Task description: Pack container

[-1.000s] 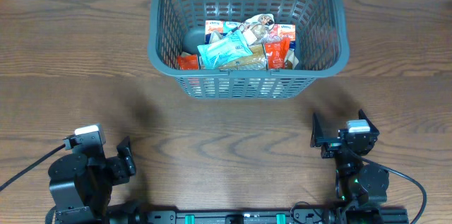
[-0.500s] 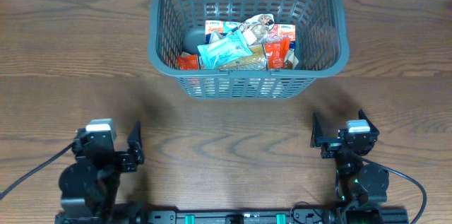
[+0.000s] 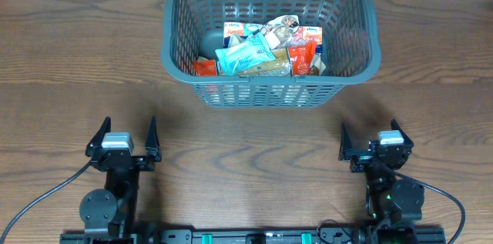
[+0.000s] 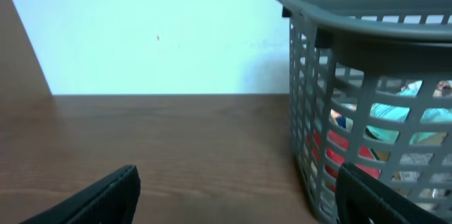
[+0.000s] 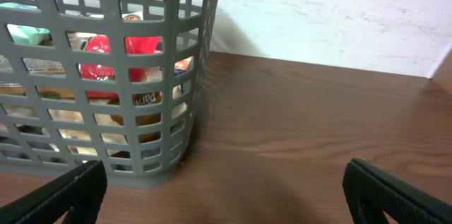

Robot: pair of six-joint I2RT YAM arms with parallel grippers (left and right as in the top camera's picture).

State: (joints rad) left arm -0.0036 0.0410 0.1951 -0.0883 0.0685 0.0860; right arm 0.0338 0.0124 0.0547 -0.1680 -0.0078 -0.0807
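Note:
The container point(image 3: 271, 90), a large dark grey slotted basket, stands at the back middle of the wooden table. Several snack packets point(image 3: 254, 50) in red, teal and white lie in it. My left gripper point(image 3: 128, 132) rests near the front left, open and empty, pointing toward the back, past the container's left side. My right gripper point(image 3: 370, 138) rests near the front right, also open and empty. In the left wrist view the container point(image 4: 367, 40) fills the right side, beyond the open left gripper point(image 4: 236, 206). In the right wrist view the container point(image 5: 106, 75) fills the left side, ahead of the open right gripper point(image 5: 226, 203).
Bare brown table point(image 3: 246, 144) lies between both grippers and the container. A black cable point(image 3: 46, 194) trails from the left arm to the front left edge. A white wall point(image 4: 155, 33) rises behind the table.
My left arm has moved forward and turned, so its fingers now point straight toward the back of the table. The right arm and the container have not moved.

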